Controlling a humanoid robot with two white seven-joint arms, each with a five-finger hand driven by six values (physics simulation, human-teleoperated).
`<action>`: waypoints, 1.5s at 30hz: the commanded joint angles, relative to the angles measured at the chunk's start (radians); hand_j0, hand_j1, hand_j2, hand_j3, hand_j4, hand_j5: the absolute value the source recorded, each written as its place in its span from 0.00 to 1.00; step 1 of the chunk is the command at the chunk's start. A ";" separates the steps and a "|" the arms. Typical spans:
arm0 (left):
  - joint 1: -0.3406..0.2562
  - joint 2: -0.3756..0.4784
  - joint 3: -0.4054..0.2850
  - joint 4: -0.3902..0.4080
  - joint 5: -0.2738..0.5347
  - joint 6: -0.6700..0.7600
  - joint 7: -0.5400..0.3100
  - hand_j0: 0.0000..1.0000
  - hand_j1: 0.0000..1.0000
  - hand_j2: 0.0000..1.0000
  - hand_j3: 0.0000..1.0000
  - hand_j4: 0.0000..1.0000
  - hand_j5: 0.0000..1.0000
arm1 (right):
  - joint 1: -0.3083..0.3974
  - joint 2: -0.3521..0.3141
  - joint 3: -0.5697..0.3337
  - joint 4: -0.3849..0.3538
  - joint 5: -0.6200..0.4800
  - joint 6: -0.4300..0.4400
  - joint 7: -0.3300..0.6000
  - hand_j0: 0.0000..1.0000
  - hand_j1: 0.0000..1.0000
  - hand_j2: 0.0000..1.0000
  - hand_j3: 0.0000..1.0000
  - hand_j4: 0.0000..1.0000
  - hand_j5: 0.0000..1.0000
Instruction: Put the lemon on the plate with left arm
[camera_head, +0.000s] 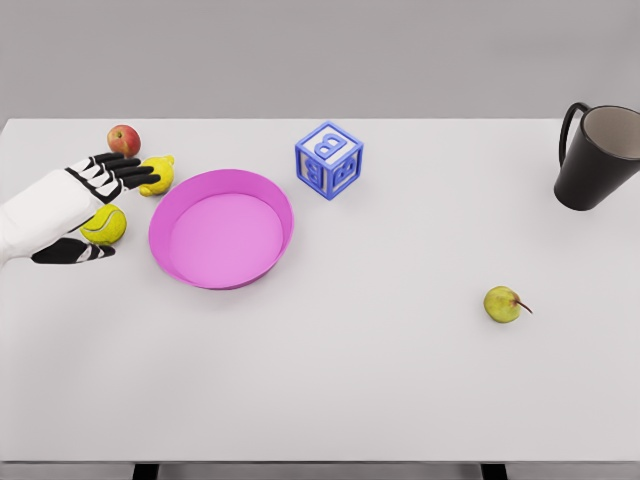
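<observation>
The yellow lemon (159, 176) lies on the white table just left of the pink plate (178, 258), near its upper left rim. My left hand (105, 205) comes in from the left edge with fingers spread and open. Its black fingertips (137, 172) reach the lemon's left side and partly cover it, while the thumb (75, 251) points right lower down. Nothing is held. The right arm is out of view.
A tennis ball (106, 225) sits under my left hand, between fingers and thumb. A red apple (124, 139) lies behind the hand. A blue letter block (329, 159) stands right of the plate, a black mug (597, 155) at far right, a pear (503, 304) at lower right.
</observation>
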 joint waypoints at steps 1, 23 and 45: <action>0.000 0.002 0.000 0.000 0.006 0.001 0.000 1.00 1.00 1.00 1.00 1.00 1.00 | -0.002 0.000 0.000 0.001 0.000 0.000 0.000 1.00 1.00 1.00 1.00 1.00 1.00; -0.526 -0.018 -0.299 0.483 -0.001 0.001 -0.308 1.00 1.00 1.00 1.00 1.00 1.00 | -0.002 0.000 0.000 0.001 0.000 0.000 0.000 1.00 1.00 1.00 1.00 1.00 1.00; -0.785 -0.245 -0.365 0.752 -0.318 0.001 -0.308 1.00 1.00 1.00 1.00 1.00 1.00 | -0.002 0.000 0.000 -0.001 0.000 0.000 0.000 1.00 1.00 1.00 1.00 1.00 1.00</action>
